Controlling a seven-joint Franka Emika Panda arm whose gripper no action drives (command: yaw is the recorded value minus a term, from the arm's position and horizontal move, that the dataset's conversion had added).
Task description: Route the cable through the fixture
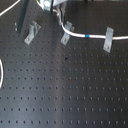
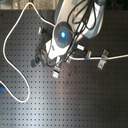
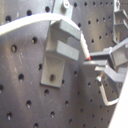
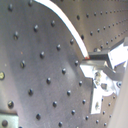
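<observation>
Black perforated board (image 1: pixel 65 90) fills both exterior views. In the first exterior view three grey metal clips stand across the upper part: one upper left (image 1: pixel 32 33), one upper centre (image 1: pixel 66 34), one upper right (image 1: pixel 108 40). The cable (image 1: pixel 80 35), white w/ a short blue band (image 1: pixel 87 36), runs from the top centre, past the centre clip, then right to the upper-right clip, where it passes the clip and runs off the right edge.

In the second exterior view the arm (image 2: pixel 67 30) covers the upper centre; the cable (image 2: pixel 117 58) comes out from under it, blue band (image 2: pixel 86 58) just right of centre, passes the clip at right (image 2: pixel 102 61) and runs off the right edge. A plain white cord (image 2: pixel 12 37) loops over the upper left and down the left side.

In the first wrist view the gripper (image 3: pixel 95 62) is at mid-right, a clip (image 3: pixel 60 55) just beside it, cable (image 3: pixel 30 24) arching over bare board to the fingertips. In the second wrist view the cable (image 4: pixel 65 25) runs down to the fingertips (image 4: pixel 97 58). Jaws look nearly closed, cable pinched btwn tips.
</observation>
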